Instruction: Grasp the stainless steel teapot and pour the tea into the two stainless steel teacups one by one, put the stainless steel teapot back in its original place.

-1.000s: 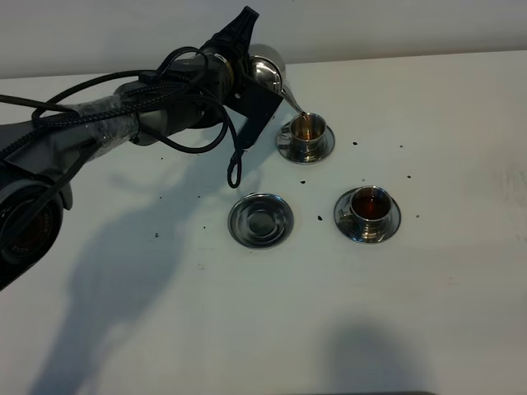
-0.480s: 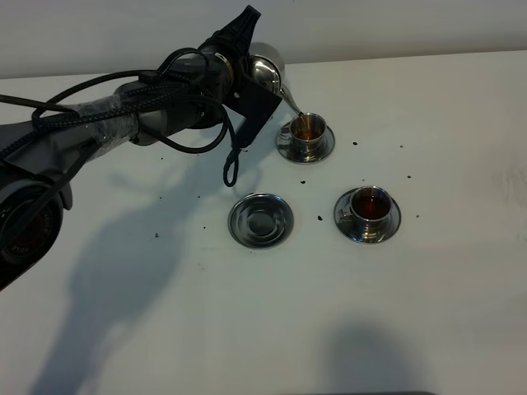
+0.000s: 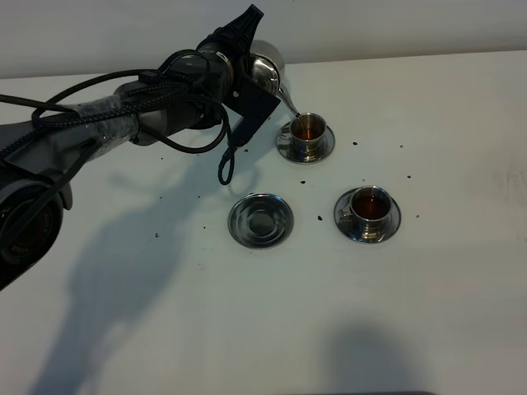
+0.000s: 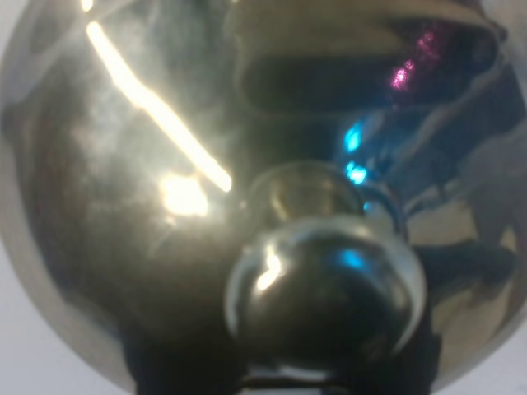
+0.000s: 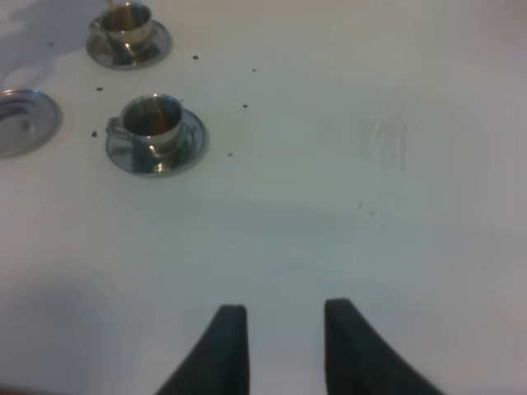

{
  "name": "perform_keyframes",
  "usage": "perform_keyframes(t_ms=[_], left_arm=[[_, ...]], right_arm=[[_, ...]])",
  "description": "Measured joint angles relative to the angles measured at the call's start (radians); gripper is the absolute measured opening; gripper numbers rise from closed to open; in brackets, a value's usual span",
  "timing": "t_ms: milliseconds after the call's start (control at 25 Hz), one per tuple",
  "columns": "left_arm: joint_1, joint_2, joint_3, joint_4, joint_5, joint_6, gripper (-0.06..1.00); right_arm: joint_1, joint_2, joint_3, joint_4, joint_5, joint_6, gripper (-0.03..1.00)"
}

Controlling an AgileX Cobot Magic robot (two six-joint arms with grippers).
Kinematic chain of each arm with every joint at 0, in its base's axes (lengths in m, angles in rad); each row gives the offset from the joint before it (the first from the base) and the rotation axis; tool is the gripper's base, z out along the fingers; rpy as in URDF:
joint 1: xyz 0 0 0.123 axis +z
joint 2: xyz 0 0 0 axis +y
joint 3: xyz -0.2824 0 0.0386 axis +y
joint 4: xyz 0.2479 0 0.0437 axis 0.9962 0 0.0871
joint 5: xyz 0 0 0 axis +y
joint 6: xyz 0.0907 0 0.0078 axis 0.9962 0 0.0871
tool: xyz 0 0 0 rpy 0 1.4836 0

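Observation:
My left gripper (image 3: pixel 249 76) is shut on the stainless steel teapot (image 3: pixel 267 69) and holds it tilted at the back of the table. The spout tip (image 3: pixel 294 109) hangs over the far teacup (image 3: pixel 306 130), which holds brown tea. The near teacup (image 3: pixel 369 206) on its saucer is also full of tea. The teapot's empty round saucer (image 3: pixel 261 220) lies in the middle. In the left wrist view the teapot's lid and knob (image 4: pixel 325 280) fill the frame. My right gripper (image 5: pixel 284 317) is open and empty above bare table, well away from both cups (image 5: pixel 152 119).
A black cable loop (image 3: pixel 228 160) hangs from the left arm, above the table behind the empty saucer. Small dark specks dot the white table (image 3: pixel 428 288) around the cups. A wall runs along the table's far edge.
The tea level in the far cup has risen as the teapot stays tipped over it. The hanging cable loop has swung a little to the left. The right gripper shows no movement.

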Motion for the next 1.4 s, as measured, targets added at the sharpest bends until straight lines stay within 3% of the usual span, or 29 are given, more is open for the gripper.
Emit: perform_keyframes(t_ms=[1400], left_arm=[[0.000,0.000,0.000,0.023,0.000,0.000,0.22]], right_arm=[[0.000,0.000,0.000,0.000,0.000,0.000,0.22]])
